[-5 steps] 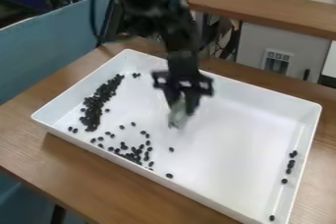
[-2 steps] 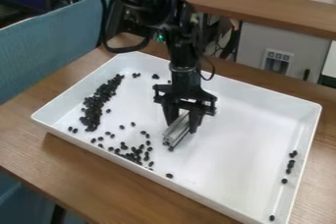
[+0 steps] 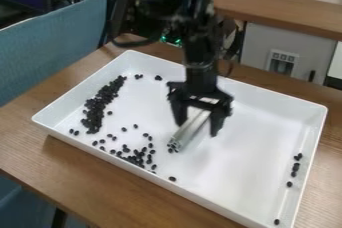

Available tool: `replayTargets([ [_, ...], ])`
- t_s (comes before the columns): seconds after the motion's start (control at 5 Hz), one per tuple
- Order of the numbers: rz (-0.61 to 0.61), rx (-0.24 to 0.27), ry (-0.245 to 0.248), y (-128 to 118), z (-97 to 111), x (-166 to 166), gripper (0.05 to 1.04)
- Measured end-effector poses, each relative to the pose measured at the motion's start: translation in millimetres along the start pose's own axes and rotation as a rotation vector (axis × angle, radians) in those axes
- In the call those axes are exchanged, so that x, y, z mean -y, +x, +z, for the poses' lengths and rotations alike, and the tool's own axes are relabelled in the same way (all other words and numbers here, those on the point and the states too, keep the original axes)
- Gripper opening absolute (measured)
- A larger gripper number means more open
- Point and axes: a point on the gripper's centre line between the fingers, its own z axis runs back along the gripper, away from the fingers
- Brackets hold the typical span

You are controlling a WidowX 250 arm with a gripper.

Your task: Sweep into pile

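Counter (image 3: 80, 184): brown, wood-grained; its surface borders the tray along the left and near walls and lies beyond the far wall.

Tray (image 3: 234, 172): white, rectangular, shallow, with raised walls; set on the counter at a slant, its near-right corner cut by the view's edge. Bare white floor lies between the claw and the right wall, and down toward the near-right corner.

Contents: small black oval beans (image 3: 99, 103), in several lots. One dense band beside the left wall; one looser cluster near the near wall, toward the left, with strays around it; a few near the far-left corner; one short row beside the right wall; one single near the near-right corner; a few at the bar's lower end.

Bar (image 3: 187, 131): silver-grey, grooved metal, slanting, on the tray's middle.

Claw (image 3: 198, 129): black, two-fingered, over the tray's middle; fingers well apart, one either side of the bar. It does not grip the bar.
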Motion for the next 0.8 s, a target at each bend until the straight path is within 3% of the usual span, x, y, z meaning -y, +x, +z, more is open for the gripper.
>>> replayTargets([
  [0.2,-0.067,0.02,0.0,-16.4,20.5,27.3,1.001],
  [0.4,-0.099,0.074,0.067,-43.9,48.7,34.7,1.001],
  [0.6,-0.107,0.119,0.075,-77.0,80.7,34.6,1.001],
  [0.8,-0.142,0.117,0.076,-101.8,88.4,43.5,1.001],
])
